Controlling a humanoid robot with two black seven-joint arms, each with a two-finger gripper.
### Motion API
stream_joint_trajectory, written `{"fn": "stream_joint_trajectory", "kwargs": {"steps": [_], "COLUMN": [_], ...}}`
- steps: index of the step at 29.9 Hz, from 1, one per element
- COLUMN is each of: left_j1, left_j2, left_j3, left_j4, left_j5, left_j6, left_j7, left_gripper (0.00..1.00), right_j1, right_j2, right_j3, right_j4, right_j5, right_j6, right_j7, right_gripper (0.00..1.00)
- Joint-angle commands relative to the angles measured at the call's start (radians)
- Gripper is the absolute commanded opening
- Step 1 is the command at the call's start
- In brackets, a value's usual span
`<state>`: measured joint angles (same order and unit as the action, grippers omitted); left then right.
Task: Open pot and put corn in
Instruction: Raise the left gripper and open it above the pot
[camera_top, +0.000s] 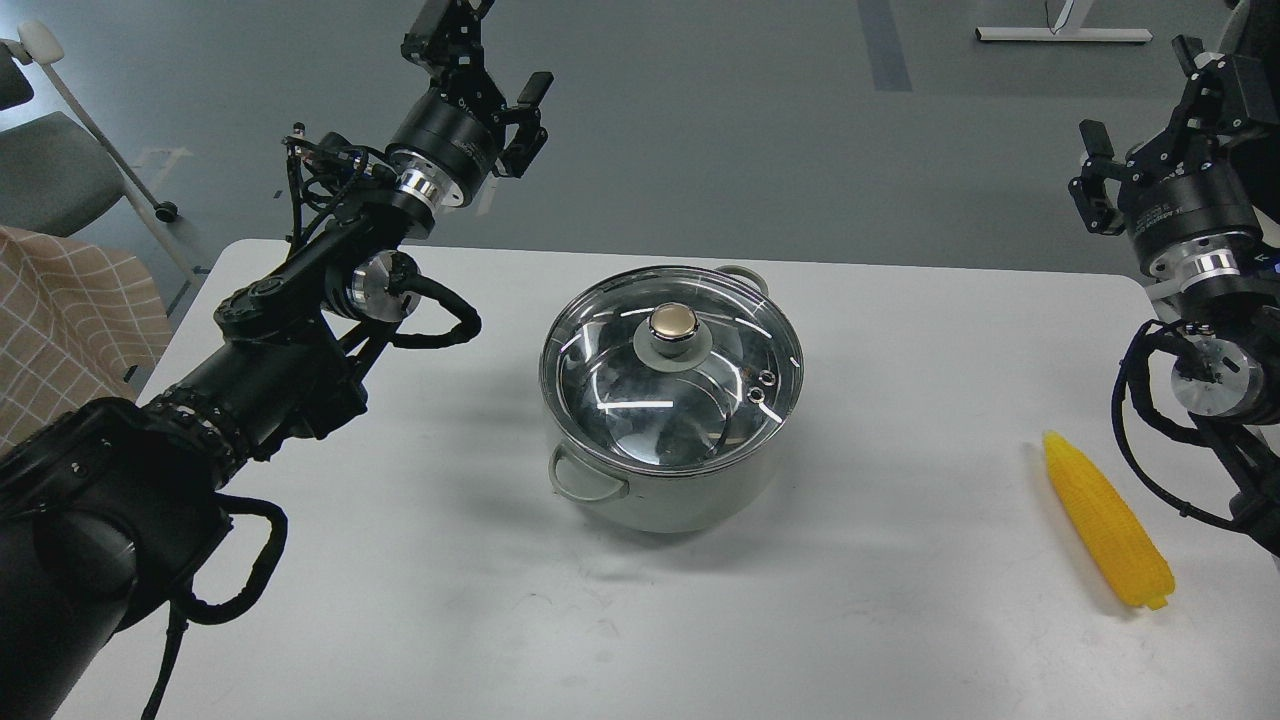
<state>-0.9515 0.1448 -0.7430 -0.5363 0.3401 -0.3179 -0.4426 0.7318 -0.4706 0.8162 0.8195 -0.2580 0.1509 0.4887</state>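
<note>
The pale grey-green pot (668, 495) stands at the middle of the white table (400, 600). Its glass lid (672, 385) with a brass-coloured knob (673, 322) sits shut on it. The yellow corn (1105, 520) lies on the table at the right, pointed end away from me. My left gripper (490, 60) is raised beyond the table's far edge, open and empty, a little left of the pot. My right gripper (1140, 100) is raised at the far right, above and behind the corn, open and empty.
A grey chair (50, 170) and a checked cloth (70, 320) are off the table's left side. Grey floor lies beyond the far edge. My right arm's cables (1150, 440) hang close beside the corn.
</note>
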Motion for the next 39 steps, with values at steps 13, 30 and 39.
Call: {"fn": "stream_joint_trajectory", "kwargs": {"steps": [13,30,39], "left_j1": [-0.001,-0.003,-0.001], "left_j2": [-0.025,-0.044,-0.056], "left_j3": [-0.002,-0.006,-0.007], "left_j4": [-0.004,-0.004,-0.004], "left_j5": [0.0,0.002,0.002], "left_j6": [0.002,0.003,0.003], "left_j7": [-0.011,-0.013,-0.015], "left_gripper": [0.98,0.98,0.98], "right_j1": [0.018,0.017,0.015], "right_j2": [-0.002,0.001,0.001], "right_j3": [-0.006,-0.008,-0.008], "right_j4": [-0.002,0.0,0.0], "right_j5": [0.042,0.042,0.04], "right_j6": [0.032,0.024,0.022], "right_j7": [0.0,0.0,0.0], "right_gripper": [1.0,1.0,1.0]}}
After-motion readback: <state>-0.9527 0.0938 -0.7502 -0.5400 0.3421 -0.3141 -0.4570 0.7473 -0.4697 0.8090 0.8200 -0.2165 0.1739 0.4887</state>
